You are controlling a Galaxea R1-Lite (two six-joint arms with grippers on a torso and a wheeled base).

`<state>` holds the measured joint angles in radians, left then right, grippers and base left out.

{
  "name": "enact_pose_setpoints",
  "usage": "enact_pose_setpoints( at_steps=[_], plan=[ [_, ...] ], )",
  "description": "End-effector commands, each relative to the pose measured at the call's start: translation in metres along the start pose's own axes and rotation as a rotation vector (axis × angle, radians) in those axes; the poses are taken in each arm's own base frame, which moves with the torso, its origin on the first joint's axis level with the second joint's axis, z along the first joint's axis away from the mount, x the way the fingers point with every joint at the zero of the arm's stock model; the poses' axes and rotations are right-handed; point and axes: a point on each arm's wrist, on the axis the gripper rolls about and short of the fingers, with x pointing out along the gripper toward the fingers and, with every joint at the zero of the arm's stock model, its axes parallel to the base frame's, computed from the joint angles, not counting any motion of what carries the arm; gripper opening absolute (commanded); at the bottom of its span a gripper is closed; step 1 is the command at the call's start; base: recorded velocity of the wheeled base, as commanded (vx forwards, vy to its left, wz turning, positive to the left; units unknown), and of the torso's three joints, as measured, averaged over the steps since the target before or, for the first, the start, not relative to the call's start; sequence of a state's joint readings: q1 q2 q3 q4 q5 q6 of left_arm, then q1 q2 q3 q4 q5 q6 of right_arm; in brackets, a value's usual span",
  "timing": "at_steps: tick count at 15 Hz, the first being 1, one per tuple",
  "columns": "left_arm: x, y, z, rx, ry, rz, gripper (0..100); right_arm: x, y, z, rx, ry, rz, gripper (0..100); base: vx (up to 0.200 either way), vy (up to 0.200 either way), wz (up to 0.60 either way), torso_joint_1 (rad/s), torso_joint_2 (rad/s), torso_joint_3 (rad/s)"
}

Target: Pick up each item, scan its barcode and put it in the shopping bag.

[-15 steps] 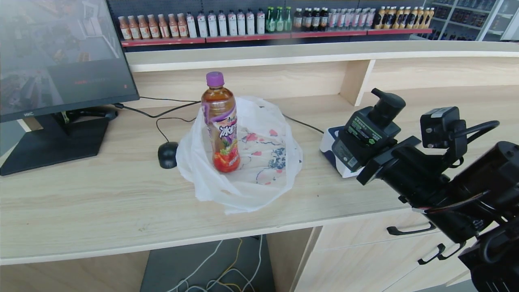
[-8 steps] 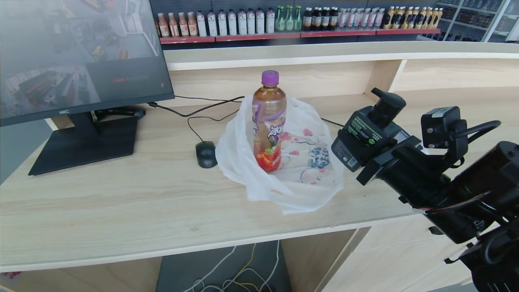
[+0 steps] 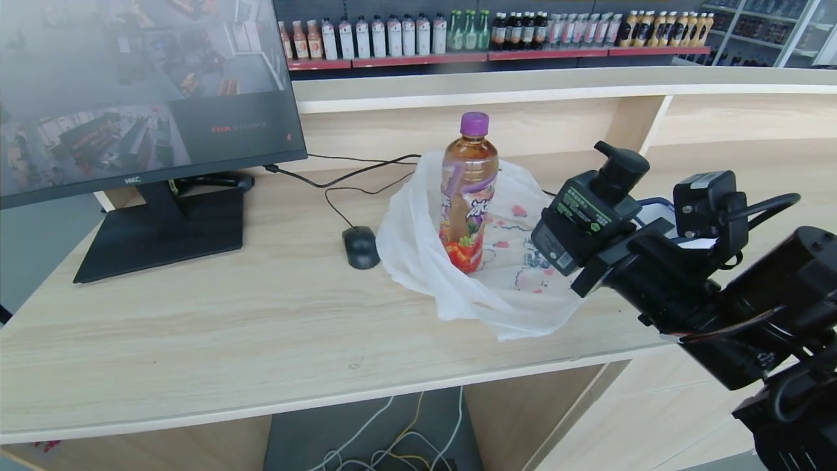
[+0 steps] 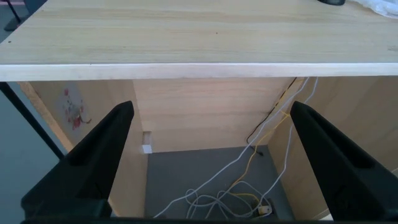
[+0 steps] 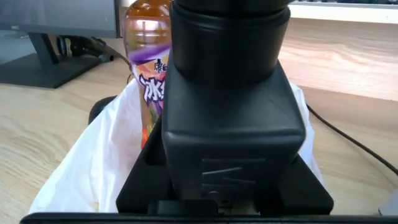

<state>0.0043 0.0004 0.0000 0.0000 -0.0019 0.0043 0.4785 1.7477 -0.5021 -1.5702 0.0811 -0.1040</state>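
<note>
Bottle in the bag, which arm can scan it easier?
Probably right: the right gripper is beside the bottle, though it still holds a black pump bottle, while the left gripper hangs open, low before the counter edge.

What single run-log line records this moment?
right gripper shut on black pump bottle | left gripper open | purple-capped tea bottle upright in white plastic bag

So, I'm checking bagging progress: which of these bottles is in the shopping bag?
The purple-capped bottle, standing upright inside the white shopping bag on the counter. A black pump bottle is in the right gripper, and all the other bottles stand lined up on the red shelf behind.
</note>
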Motion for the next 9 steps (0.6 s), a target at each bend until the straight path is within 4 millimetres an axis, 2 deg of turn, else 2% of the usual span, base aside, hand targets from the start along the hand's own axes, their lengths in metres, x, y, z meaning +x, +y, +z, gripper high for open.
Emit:
enact_pose_setpoints(
  at_steps=[1,9],
  plan=[
    [0.000,0.000,0.000,0.000,0.000,-0.001,100,0.008,-0.004,-0.009,-0.003,0.013,-0.013,0,0.000,0.000,0.00,0.000,0.00,0.000],
    [0.000,0.000,0.000,0.000,0.000,-0.001,100,0.037,-0.011,-0.026,-0.011,0.002,-0.030,0,0.000,0.000,0.00,0.000,0.00,0.000]
  ],
)
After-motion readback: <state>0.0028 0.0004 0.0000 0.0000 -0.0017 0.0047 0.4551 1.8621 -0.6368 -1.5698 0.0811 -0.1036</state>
